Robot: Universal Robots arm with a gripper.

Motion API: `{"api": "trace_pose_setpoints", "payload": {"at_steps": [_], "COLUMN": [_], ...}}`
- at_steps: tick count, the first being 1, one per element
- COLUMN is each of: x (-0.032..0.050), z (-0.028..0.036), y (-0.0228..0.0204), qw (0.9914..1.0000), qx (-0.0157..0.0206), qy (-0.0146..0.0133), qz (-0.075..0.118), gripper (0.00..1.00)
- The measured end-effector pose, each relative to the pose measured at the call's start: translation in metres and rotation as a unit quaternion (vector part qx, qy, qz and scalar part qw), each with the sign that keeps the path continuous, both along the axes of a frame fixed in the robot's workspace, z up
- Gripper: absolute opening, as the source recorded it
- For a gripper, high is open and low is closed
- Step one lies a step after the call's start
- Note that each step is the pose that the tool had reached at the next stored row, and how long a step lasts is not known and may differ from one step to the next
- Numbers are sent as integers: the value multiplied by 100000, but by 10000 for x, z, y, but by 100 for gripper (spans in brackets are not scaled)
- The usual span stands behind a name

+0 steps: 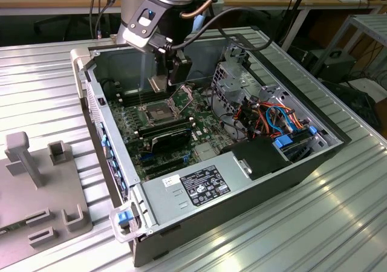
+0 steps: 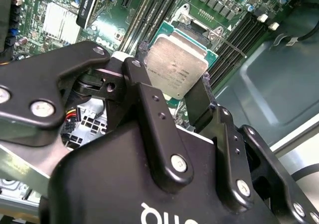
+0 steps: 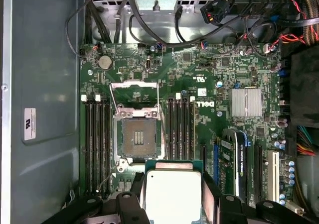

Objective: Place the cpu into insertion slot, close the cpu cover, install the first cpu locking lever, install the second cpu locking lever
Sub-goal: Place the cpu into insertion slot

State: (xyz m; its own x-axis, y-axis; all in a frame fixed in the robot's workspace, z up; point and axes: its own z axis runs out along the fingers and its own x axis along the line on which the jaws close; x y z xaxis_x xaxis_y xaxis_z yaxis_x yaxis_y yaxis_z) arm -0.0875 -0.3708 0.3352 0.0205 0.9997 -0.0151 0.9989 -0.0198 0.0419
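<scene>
Exterior view: my gripper (image 1: pixel 176 72) hangs inside the open case, above the board. The slot (image 1: pixel 156 112) lies at about 7 o'clock from it and lower down, so the two are apart, not touching. The cover (image 1: pixel 183 95) stands raised at about 2 o'clock from the slot, just under my gripper. The case wall (image 1: pixel 103 133) runs along the exterior view's left, well apart from the slot. I judge there is room to descend.

Second wrist view: the fingers (image 2: pixel 149 99) are set wide on two opposite edges of the cpu (image 2: pixel 177 70). The chip sits flat between them, metal top facing this camera.

First wrist view: the cpu (image 3: pixel 172 191) is clamped in my gripper and sits near the slot (image 3: pixel 138 138) but not over it. The offset runs along the memory slots (image 3: pixel 97 144) that flank the slot on both sides. The slot's dark centre is bare. The cover (image 3: pixel 133 84) is swung open on the slot's far side from the chip. Chip edges look square to the slot rim.
</scene>
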Motion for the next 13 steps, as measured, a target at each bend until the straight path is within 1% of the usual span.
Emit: {"api": "trace_pose_setpoints", "payload": {"at_steps": [5,13], "x": [7,8], "z": [-18,-53], "y": [30,42], "qw": [99996,99985], "qx": [-22,-70], "qy": [-2,3], "qz": [-929,-1721], "gripper": [55,55]}}
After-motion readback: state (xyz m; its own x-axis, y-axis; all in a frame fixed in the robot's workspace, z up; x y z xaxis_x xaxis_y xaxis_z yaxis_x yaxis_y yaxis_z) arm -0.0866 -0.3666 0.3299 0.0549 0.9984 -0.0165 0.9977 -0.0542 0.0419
